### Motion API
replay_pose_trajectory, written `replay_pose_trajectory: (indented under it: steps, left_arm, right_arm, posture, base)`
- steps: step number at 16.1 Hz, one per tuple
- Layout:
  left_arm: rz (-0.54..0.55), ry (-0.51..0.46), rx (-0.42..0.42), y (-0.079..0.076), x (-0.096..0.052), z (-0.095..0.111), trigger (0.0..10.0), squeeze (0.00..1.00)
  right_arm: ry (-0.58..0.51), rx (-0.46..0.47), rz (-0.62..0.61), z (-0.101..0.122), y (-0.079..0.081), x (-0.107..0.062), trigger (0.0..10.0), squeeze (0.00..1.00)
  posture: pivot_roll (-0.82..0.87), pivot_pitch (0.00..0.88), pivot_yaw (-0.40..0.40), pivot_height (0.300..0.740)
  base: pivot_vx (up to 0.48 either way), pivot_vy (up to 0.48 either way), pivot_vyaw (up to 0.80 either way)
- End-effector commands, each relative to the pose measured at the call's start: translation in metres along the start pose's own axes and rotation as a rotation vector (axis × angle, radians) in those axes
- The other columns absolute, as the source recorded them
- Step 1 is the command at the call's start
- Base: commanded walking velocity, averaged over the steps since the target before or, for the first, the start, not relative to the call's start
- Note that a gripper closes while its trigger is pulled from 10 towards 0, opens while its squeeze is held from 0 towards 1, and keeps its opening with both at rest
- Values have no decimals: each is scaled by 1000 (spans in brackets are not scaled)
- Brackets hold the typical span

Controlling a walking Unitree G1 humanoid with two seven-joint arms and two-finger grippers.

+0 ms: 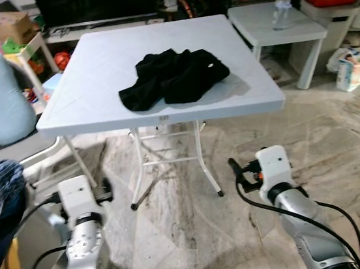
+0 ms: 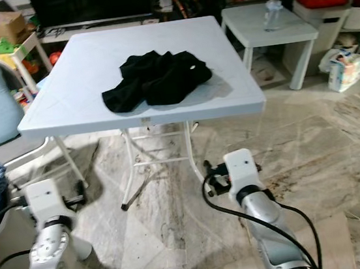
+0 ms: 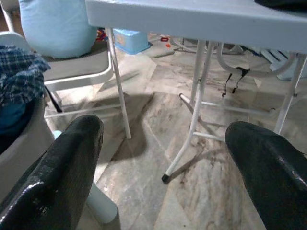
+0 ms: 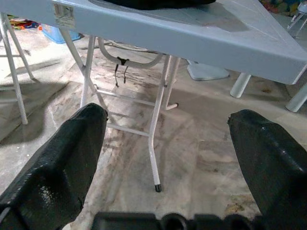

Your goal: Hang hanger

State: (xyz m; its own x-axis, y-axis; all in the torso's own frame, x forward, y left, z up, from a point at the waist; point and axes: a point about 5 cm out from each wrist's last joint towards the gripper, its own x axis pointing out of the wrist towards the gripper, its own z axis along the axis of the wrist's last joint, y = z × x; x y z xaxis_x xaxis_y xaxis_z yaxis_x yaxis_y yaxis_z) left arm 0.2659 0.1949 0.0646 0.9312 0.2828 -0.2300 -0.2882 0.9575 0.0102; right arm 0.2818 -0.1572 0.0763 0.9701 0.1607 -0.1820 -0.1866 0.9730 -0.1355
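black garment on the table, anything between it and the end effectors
Nothing lies on the black garment, but both open end effectors, left and right, hang below the folding table, so its front edge stands between them and the garment.

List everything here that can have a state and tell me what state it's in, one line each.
black garment: crumpled in a heap on the folding table.
folding table: unfolded, standing upright.
left gripper: open, empty, held low before the table.
right gripper: open, empty, held low before the table.
bottle: upright on the small white table.
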Motion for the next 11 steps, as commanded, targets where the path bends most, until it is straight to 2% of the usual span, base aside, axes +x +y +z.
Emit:
replay_pose_trajectory:
  steps: [1, 3, 5, 8, 11]
  left_arm:
    - [4, -15, 9, 5, 1, 2, 10000, 0]
    - [-24, -42, 8, 3, 2, 7, 10000, 0]
    - [-27, -43, -3, 2, 2, 7, 10000, 0]
    - [-29, -49, -13, 1, 4, 9, 10000, 0]
    - [-27, -57, -20, 1, 7, 11, 10000, 0]
  right_arm:
    - [-8, 3, 15, 2, 4, 1, 10000, 0]
    - [-27, -20, 44, 4, 7, 1, 10000, 0]
    - [-38, -51, 61, 5, 10, 0, 10000, 0]
    - [-31, -40, 54, 4, 10, -1, 10000, 0]
    - [-28, -39, 50, 3, 8, -1, 10000, 0]
  posture:
    - [19, 0, -12, 740]
    - [18, 0, -11, 740]
    - [16, 0, -10, 740]
    - [10, 0, -10, 740]
    - [6, 0, -12, 740]
  base:
    - [0, 0, 0]
    - [127, 0, 213]
    - [315, 0, 781]
    - [390, 0, 679]
    - [428, 0, 0]
